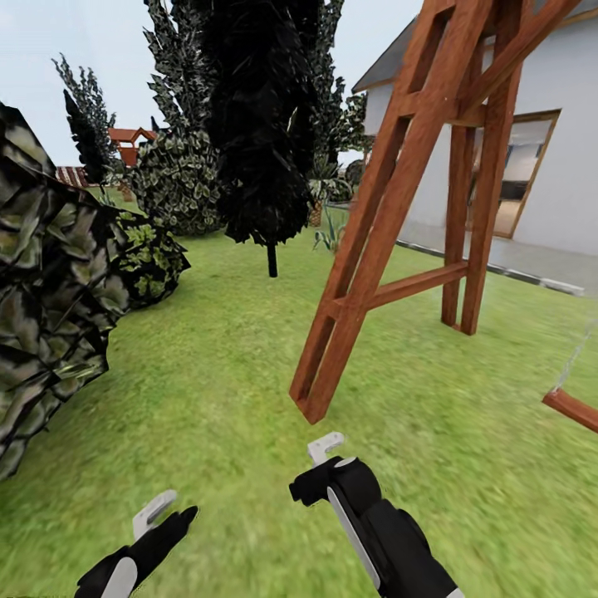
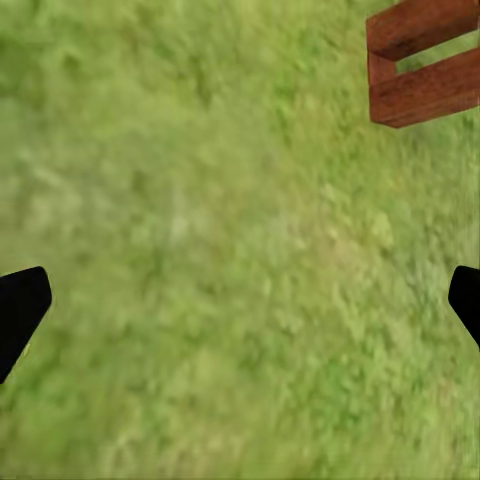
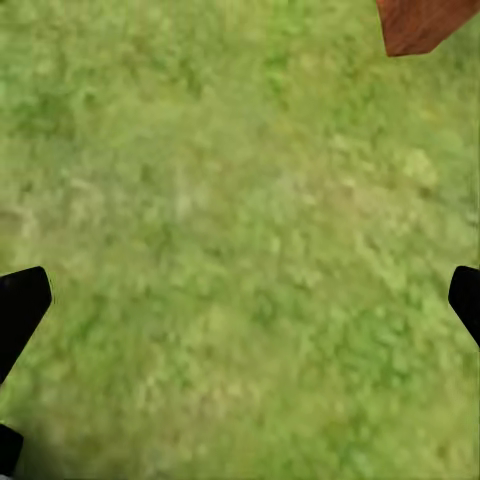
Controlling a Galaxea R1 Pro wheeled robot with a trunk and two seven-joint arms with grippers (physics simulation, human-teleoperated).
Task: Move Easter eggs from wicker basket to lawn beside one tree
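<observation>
Rolling green fills most of what we see: the lawn point(image 1: 208, 374) is a mottled, slightly blurred carpet of light and dark grass, flat and unbroken around us. Our left gripper point(image 1: 162, 515) and right gripper point(image 1: 320, 465) both hang low over this grass, each a black body tipped with a pale grey finger; in the wrist views the dark fingertips point(image 2: 20, 310) sit far out at opposite edges with only grass between them, so both are spread wide and hold nothing. Just ahead of the right gripper stands a wooden swing frame point(image 1: 390, 232), its reddish-brown squared beams leaning together in an A shape with a cross brace, and its cut foot rests on the turf. A red-brown seat board point(image 1: 573, 407) hangs to the right. On our left bulges a leafy bush point(image 1: 50, 299) with glossy, faceted foliage, and farther back rises a slim, dark tree point(image 1: 266, 124) on a thin stem. A pale house wall point(image 1: 565, 149) stands at the right. We are in the garden, on its grass.
</observation>
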